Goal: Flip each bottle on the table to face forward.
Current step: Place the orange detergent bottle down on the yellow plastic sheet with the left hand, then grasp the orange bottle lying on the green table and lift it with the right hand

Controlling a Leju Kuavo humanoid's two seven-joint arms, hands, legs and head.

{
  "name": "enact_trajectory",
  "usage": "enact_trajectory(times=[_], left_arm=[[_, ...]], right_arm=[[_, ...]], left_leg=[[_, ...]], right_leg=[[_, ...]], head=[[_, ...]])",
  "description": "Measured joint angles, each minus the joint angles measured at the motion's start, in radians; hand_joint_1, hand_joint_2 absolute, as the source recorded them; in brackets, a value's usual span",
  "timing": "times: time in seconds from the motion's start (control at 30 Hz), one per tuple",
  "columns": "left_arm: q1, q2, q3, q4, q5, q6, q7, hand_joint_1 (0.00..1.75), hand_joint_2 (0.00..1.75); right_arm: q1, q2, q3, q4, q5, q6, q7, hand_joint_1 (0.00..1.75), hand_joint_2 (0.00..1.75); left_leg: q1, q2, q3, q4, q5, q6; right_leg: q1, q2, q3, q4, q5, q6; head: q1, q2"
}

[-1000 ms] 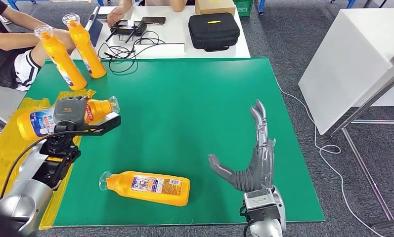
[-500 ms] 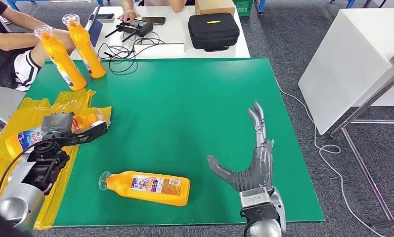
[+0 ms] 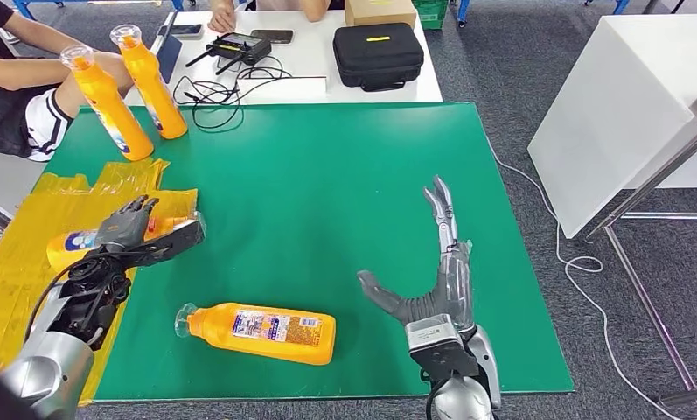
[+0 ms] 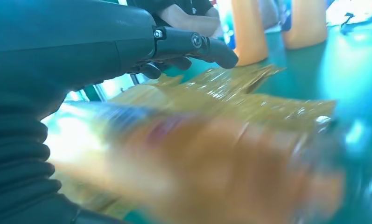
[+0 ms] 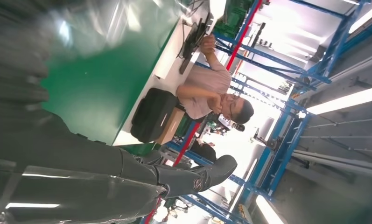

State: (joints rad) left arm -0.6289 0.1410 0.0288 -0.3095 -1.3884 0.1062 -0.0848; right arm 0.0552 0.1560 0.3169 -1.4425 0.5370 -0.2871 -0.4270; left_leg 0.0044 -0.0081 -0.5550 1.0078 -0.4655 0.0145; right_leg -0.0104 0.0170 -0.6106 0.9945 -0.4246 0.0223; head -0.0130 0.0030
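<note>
Four orange bottles are in view. One lies on its side on the green mat (image 3: 327, 192) near the front edge (image 3: 261, 331), cap to the left. Another lies on the yellow plastic sheet (image 3: 21, 262) at the mat's left edge (image 3: 69, 245), blurred in the left wrist view (image 4: 212, 163). My left hand (image 3: 128, 229) is right over it, fingers (image 4: 193, 44) stretched out and lifted off it. Two bottles stand upright at the far left corner (image 3: 108, 105) (image 3: 152, 83). My right hand (image 3: 436, 271) hovers open over the mat's right part, holding nothing.
A seated person (image 3: 12, 96) is at the far left, an arm behind the upright bottles. A white table beyond the mat carries a black case (image 3: 378, 54), cables (image 3: 213, 92) and a device. Another white table (image 3: 624, 96) stands to the right.
My left hand has come down and towards me with its bottle, laid it on the yellow plastic and spread its fingers. My right hand drifted slightly left.
</note>
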Motion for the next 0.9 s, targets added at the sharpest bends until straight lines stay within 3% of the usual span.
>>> enact_trajectory(times=[0.1,0.2,0.37,0.5,0.67,0.9], left_arm=[[0.000,-0.019,0.033,-0.004,0.070,0.030,-0.095,0.00,0.00],[-0.002,-0.046,0.091,-0.021,0.223,0.016,-0.281,0.00,0.00],[0.001,-0.107,0.223,-0.113,0.616,-0.200,-0.585,0.00,0.00],[0.020,-0.136,0.260,-0.206,0.774,-0.290,-0.614,0.00,0.00],[0.079,-0.158,0.189,-0.388,1.119,-0.427,-0.620,0.00,0.00],[0.131,-0.182,0.120,-0.524,1.177,-0.434,-0.620,0.00,0.00]], right_arm=[[0.000,-0.001,0.002,0.000,0.061,-0.003,0.012,0.00,1.75],[0.002,-0.007,0.013,-0.003,0.157,-0.004,0.017,0.00,1.75],[0.006,-0.031,0.054,-0.021,0.234,0.066,0.018,0.00,1.75],[0.006,-0.046,0.079,-0.028,0.275,0.076,0.017,0.00,1.75],[0.001,-0.071,0.124,-0.033,0.334,0.138,0.019,0.00,1.75],[-0.054,-0.080,0.218,0.042,0.377,0.199,0.060,0.00,1.75]], left_leg=[[0.000,0.000,0.000,0.000,0.000,0.000],[0.000,0.000,0.000,0.000,0.000,0.000],[0.000,0.000,0.000,0.000,0.000,0.000],[0.000,0.000,0.000,0.000,0.000,0.000],[0.000,-0.001,0.000,0.000,0.000,0.000],[0.000,-0.001,0.000,0.000,0.000,0.000]], right_leg=[[0.000,0.000,0.000,0.000,0.000,0.000],[0.000,0.000,0.000,0.000,0.000,0.000],[0.000,0.000,0.000,0.000,0.000,0.000],[0.000,0.000,0.000,0.000,0.000,0.000],[0.000,-0.001,0.000,0.000,0.000,0.000],[0.000,-0.001,0.001,0.000,0.000,0.000]], head=[[0.000,0.000],[0.000,0.000],[0.000,0.000],[0.000,0.000],[0.000,0.000],[0.000,0.000]])
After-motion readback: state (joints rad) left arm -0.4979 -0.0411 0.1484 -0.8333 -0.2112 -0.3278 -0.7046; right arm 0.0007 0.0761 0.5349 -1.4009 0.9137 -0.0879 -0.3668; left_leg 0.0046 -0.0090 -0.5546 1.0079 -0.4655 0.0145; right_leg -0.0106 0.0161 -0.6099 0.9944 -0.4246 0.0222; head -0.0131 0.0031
